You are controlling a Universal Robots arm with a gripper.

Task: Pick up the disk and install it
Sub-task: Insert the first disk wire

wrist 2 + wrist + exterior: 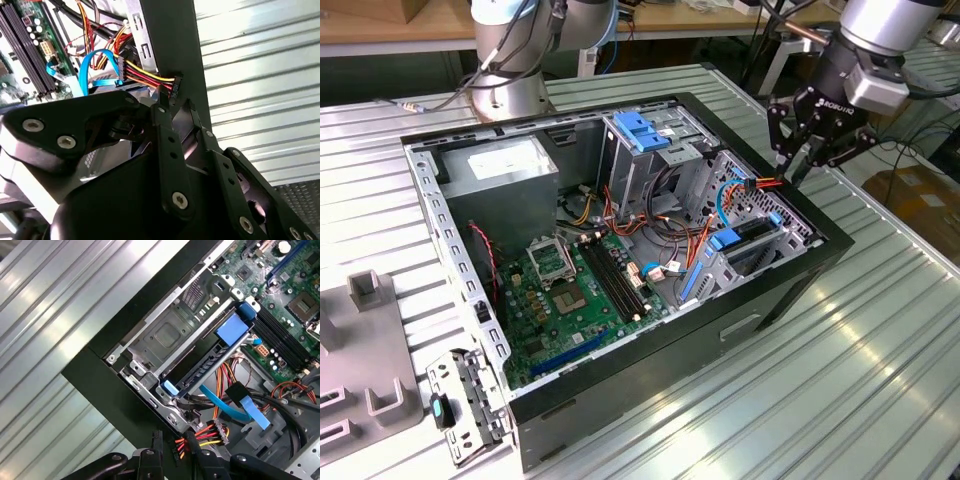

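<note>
Near end effector (174, 446), disk (200, 371)

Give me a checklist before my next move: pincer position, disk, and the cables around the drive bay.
1. Pincer at the power connector, by the case wall: ok.
2. Disk lying in the drive bay, blue rail along the opening: ok.
3. Disk pushed fully home: cannot tell.
4. Power connector plugged into the disk: not ok, it lies free at the case wall.
5. Blue data cable plugged in: cannot tell.
</note>
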